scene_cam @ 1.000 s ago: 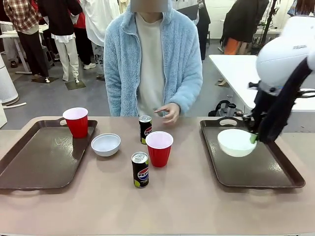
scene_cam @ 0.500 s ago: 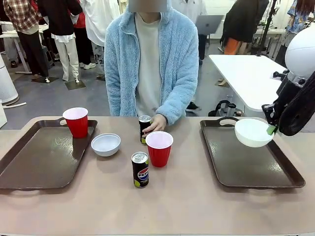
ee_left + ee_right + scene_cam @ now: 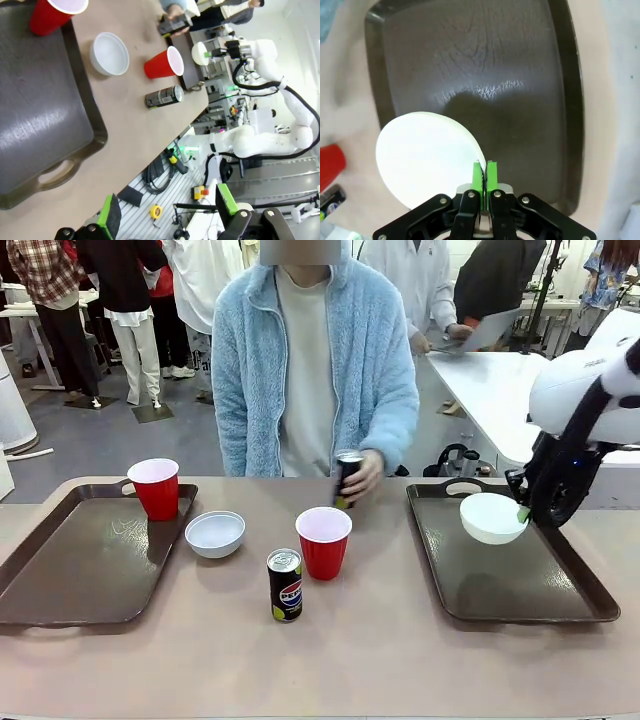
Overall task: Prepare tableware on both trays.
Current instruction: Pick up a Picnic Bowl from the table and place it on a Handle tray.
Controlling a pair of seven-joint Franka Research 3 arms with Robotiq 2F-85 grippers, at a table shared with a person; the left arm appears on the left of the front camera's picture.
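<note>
Pinching the rim of the white bowl (image 3: pixel 490 518), the right gripper (image 3: pixel 522 512) holds its green pads (image 3: pixel 477 176) shut, the bowl jutting from them to the robot's left, above the right tray (image 3: pixel 560 592). Round, it faces mouth up, roughly level. The left gripper (image 3: pixel 167 206) gapes empty.

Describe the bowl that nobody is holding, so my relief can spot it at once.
Start at the left tray. Just off its right rim, on the bare table, sits a small white bowl, between the red cup on that tray and the red cup mid-table. The other bowl hangs over the right tray, its rim pinched in the right gripper; this one rests untouched.
</note>
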